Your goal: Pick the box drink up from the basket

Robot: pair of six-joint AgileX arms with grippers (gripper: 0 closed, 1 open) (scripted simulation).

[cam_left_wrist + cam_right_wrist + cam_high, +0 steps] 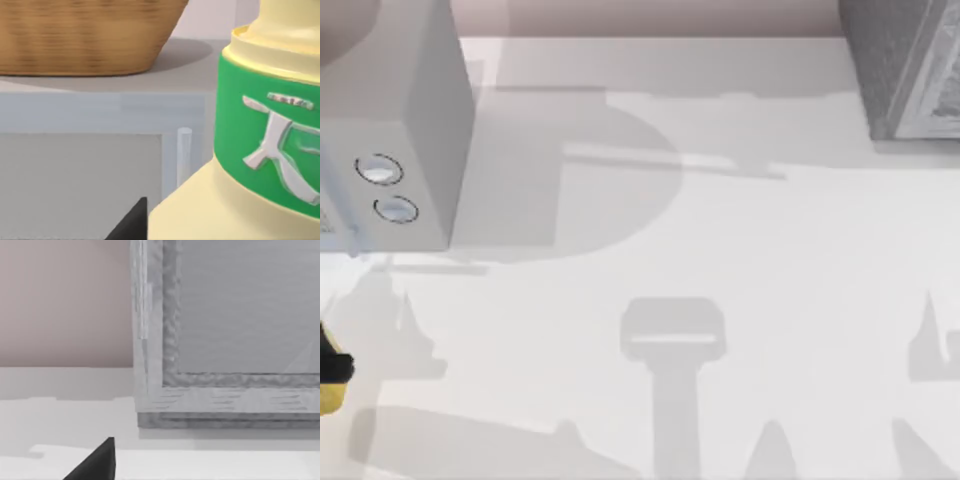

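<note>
Carton, small yellow box drink (260,150) with green band, white leaf-like mark and pale cap neck, sits right against left wrist camera, apparently gripped by left gripper, though whether its fingers clamp it cannot be told; top view shows a yellow corner (330,380) at table's left edge; beyond it, woven brown wicker basket (85,35) rests on grey cabinet (100,107), carton outside it, so likely lifted clear; right gripper parked near grey textured box (225,340), fingers' state cannot be told.
</note>
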